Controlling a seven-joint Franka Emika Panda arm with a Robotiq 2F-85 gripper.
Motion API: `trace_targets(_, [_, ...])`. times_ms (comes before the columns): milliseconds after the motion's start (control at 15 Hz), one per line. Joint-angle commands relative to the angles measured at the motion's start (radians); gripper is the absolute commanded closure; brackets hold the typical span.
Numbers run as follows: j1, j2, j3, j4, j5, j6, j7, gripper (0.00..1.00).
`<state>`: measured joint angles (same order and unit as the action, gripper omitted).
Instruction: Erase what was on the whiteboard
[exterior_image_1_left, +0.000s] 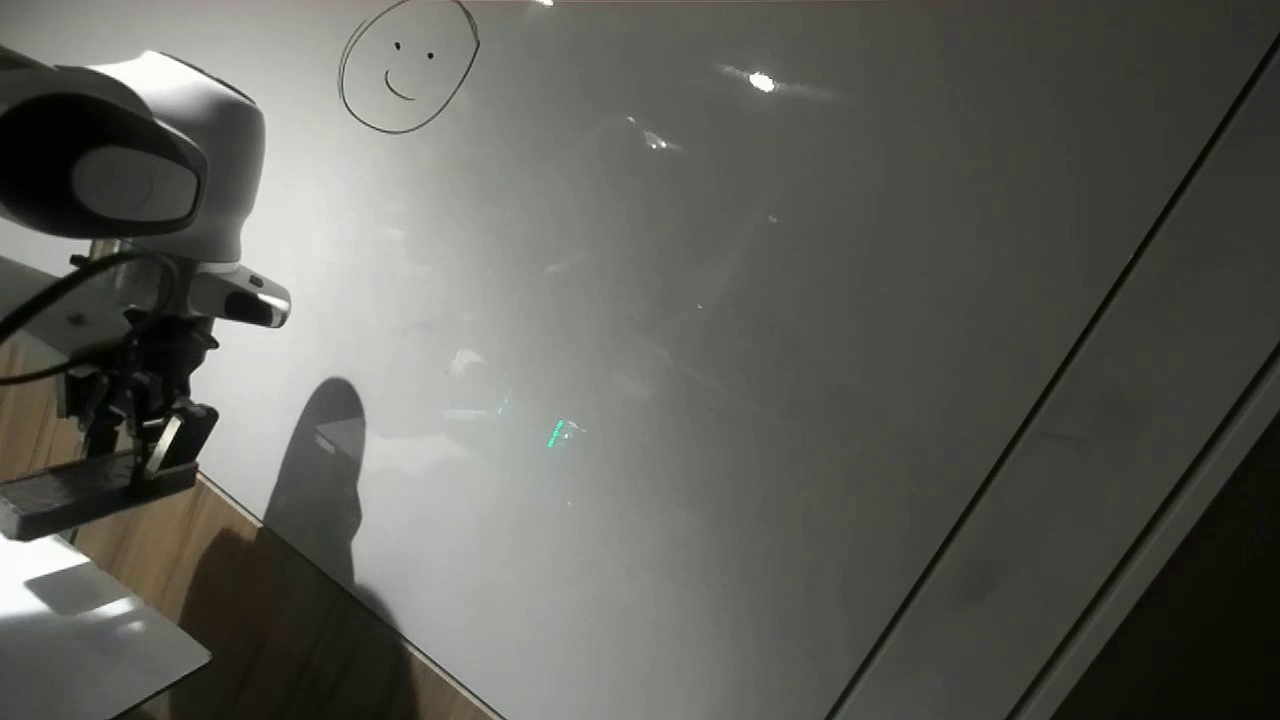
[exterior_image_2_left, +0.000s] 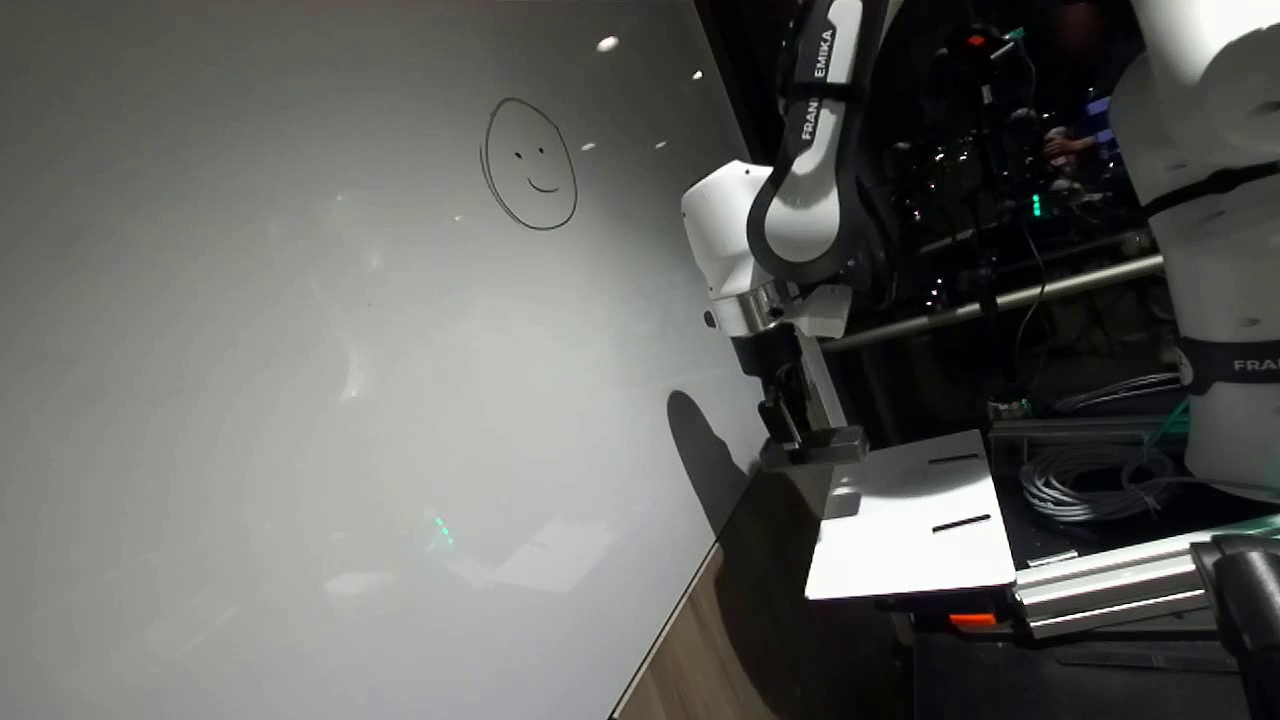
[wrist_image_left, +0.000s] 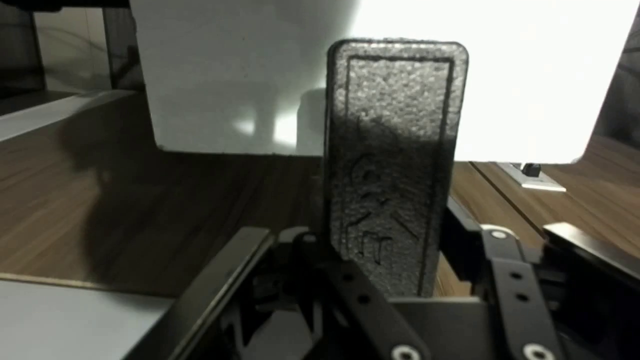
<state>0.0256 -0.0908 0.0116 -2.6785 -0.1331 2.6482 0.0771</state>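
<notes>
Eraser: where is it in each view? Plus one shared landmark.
In an exterior view: eraser at left edge, lower half.
In an exterior view: eraser right of centre, lower half.
Wrist view: eraser just right of centre.
Shared landmark: white plate, in all three.

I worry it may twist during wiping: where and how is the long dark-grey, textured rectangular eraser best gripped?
Probably at mid-length, across the narrow width, coming from the side of the bordered broad face. The long sides of the dark-grey eraser run parallel, and the black two-finger gripper holds them nearer one end, leaving most of the length overhanging.
</notes>
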Motion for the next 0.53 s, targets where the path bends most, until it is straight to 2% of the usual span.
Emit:
trace_targets(0, [-0.005, -0.097, -0.002, 0.058, 0.046, -0.089, -0.038, 0.70])
trace_targets(467, [0.008, -0.186, -0.011, 0.188, 0.155, -0.118, -0.075, 0.70])
